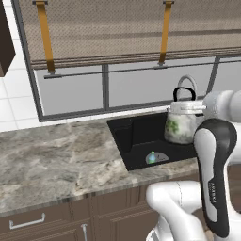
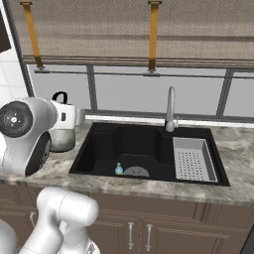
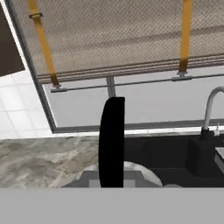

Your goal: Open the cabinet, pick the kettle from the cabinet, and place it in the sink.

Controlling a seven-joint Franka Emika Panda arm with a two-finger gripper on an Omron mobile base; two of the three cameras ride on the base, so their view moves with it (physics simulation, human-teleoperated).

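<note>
Kettle [image 1: 181, 123] hangs in our gripper, pinched by its handle; we should lower it well inside the sink [image 2: 106, 151] before releasing.

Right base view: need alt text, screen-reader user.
The white arm holds a kettle just left of a black sink, above the marble counter. A silver tap stands behind the basin, a grey drain rack sits in its right side, and a small blue bottle near the drain.
</note>
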